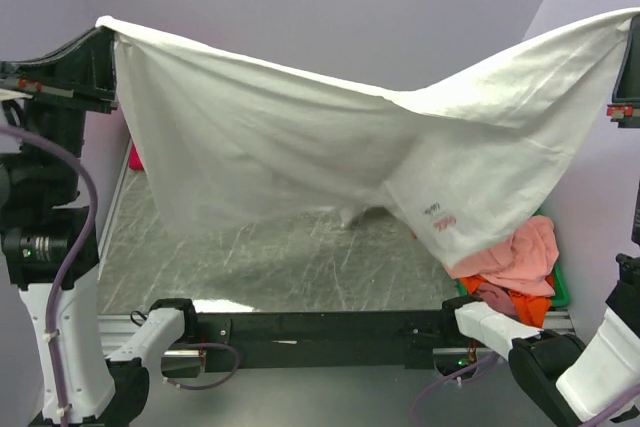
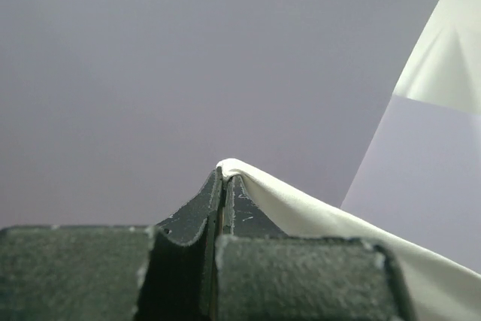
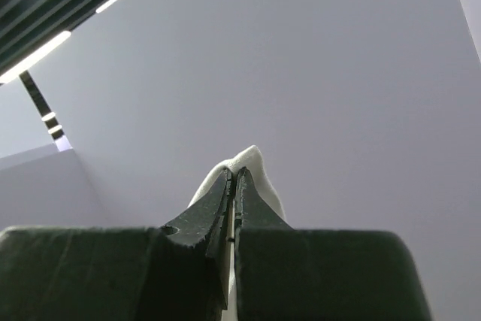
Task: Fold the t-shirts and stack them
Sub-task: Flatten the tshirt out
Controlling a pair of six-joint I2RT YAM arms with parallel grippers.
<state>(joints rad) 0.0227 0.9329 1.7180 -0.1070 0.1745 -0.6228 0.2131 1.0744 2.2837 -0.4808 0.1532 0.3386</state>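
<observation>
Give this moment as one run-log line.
left hand: shut on white t-shirt | right hand: shut on it | shirt: held up, sagging between hands | other tees: heaped on right

Four t-shirts [image 1: 300, 147], two grippers [image 2: 224, 176] [image 3: 234, 173], one bin [image 1: 561, 289]

The left claw [image 2: 224, 177] and right claw [image 3: 233, 174] are matte black and grainy; below them, white arm shells [image 1: 85, 347], lilac cables [image 1: 90, 197].

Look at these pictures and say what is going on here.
The robot holds a large white t-shirt spread in the air above the table. The left tool pinches one upper end, the right tool the other. It sags in the middle. A pink shirt and an orange shirt lie heaped at the right, unfolded.
</observation>
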